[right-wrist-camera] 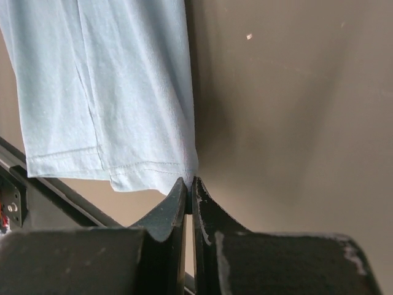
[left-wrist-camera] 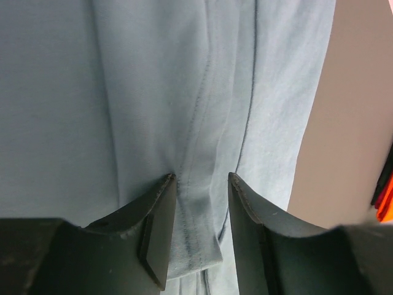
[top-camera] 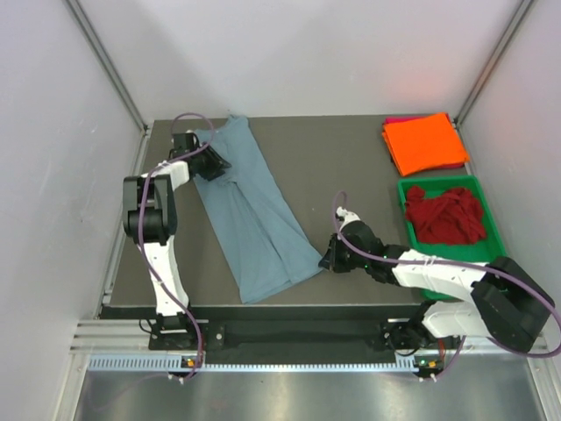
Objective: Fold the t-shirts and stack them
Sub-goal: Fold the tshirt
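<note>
A dark matte table (top-camera: pixel 351 167) stands between white walls (top-camera: pixel 307 53), with metal struts (top-camera: pixel 105 61) running up the far corners. A green plastic tray (top-camera: pixel 456 181) sits at the table's right edge, and a pale slotted rail (top-camera: pixel 289 361) runs along its front.

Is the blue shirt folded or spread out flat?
Half folded: the blue shirt lies as one long narrow strip, sides tucked in with layered hems, not yet folded short.

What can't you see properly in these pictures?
- Top view: pink shirt, only a sliver peeks from under the orange shirt.
- Top view: green tray, near end covered by the right arm.
- Left wrist view: orange shirt cut off by the right edge.
- Right wrist view: how much blue-grey shirt the right gripper pinches; fingers hide it.
</note>
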Controlling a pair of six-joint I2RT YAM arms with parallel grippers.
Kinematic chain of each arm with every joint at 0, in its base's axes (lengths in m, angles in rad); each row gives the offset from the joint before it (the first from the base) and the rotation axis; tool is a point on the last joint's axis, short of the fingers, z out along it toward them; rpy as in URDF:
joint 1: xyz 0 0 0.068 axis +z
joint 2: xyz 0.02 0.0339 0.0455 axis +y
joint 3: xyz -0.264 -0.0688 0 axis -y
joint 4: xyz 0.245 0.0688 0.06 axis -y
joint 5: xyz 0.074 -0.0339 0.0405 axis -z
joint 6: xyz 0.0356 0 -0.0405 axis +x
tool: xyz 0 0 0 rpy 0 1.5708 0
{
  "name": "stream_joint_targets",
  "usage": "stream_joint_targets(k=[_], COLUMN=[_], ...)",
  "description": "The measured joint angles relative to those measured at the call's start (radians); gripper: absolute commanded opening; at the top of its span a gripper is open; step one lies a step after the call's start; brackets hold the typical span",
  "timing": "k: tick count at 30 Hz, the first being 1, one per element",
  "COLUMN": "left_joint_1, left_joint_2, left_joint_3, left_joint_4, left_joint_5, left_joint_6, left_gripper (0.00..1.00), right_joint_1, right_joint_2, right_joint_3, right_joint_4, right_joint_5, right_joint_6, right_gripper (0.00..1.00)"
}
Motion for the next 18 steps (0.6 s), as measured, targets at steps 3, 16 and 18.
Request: stream_joint_targets(k=[3,16,18], left_joint_1=[-0.023,-0.104,-0.129], left_joint_2=[0.001,-0.007,-0.007], left_joint_3=[-0.001,-0.068,-0.072], left_joint_4=[0.009,0.139,0.151], left_joint_5=[-0.021,-0.043,-0.042], left_joint_6=[0.012,0.016,0.016], left_gripper=[0.44,0.43,0.42], right_joint_1=[0.021,0.214,0.269], right_joint_2=[-0.025,-0.229,-0.255], right_joint_3=[-0.023,-0.140,-0.151], right_joint_4=[0.004,-0.032,-0.048], right_joint_5=[0.023,0.233,0.269], right_joint_6=[0.019,0.218,0.257], right_gripper=[0.00,0.00,0.00])
